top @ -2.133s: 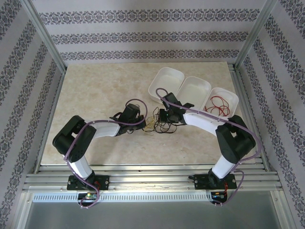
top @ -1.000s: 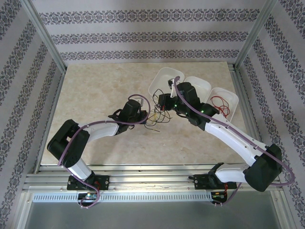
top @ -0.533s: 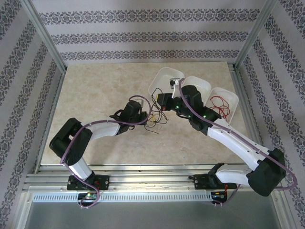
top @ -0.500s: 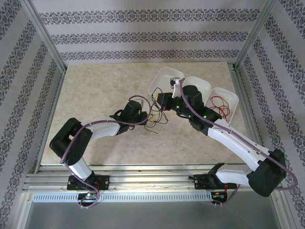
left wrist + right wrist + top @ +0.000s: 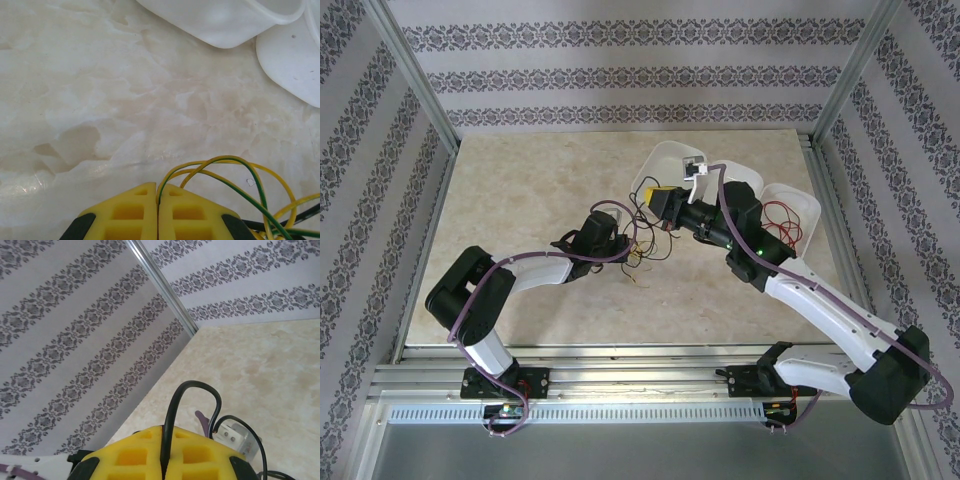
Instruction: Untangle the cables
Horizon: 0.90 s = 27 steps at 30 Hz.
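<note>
Bright, even light; the arms cast only faint soft shadows on the table (image 5: 520,200), and the near rail (image 5: 620,412) glares white. Trays (image 5: 220,20) wash out in the left wrist view. Left claw (image 5: 158,212) and right claw (image 5: 164,452) look slightly soft, yellow cable (image 5: 220,159) and black cable (image 5: 171,407) crisp

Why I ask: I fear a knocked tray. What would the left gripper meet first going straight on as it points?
Probably the table top: ahead of the left gripper, shut on the yellow-green cable, lies bare table, the white trays off to the right. It tilts downward, so the table should come first; depth unclear.
</note>
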{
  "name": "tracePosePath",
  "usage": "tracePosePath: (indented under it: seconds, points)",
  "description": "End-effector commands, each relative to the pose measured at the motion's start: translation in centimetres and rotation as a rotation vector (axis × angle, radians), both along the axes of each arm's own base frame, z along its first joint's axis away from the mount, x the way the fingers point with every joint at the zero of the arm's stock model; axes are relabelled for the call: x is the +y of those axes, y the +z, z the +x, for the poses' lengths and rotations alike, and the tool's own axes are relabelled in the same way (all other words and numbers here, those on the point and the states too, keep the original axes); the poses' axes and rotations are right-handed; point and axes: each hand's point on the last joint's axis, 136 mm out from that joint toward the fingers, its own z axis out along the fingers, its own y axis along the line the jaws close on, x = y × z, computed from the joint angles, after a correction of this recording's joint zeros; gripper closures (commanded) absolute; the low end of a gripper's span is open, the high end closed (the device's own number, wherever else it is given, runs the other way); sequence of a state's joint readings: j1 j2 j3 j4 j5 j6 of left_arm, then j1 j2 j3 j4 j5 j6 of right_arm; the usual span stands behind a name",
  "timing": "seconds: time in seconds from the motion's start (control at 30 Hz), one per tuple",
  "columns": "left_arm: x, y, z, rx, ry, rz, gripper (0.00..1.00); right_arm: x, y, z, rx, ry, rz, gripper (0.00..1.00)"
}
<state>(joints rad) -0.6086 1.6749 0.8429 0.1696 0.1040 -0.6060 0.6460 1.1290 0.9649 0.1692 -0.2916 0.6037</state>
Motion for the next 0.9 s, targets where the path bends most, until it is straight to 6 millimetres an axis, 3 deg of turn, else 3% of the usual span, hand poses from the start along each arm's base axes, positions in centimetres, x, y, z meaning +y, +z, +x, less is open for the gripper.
tracePosePath:
  seconds: [0.0, 0.47, 0.87]
  points:
    - [-0.7, 0.0, 0.0, -0.001, -0.007, -0.007, 1.00, 0.2, 3.1, -1.6, -0.087, 0.057, 0.078, 1.00]
    - [-0.8, -0.4, 0.0, 0.010, 0.001, -0.018, 1.00, -1.6, 7.6, -4.0, -0.231, 0.057, 0.114, 1.00]
    - [-0.6, -0.5, -0.2, 0.013, 0.002, -0.008, 1.00, -3.1, 9.5, -4.3, -0.310, -0.004, 0.078, 1.00]
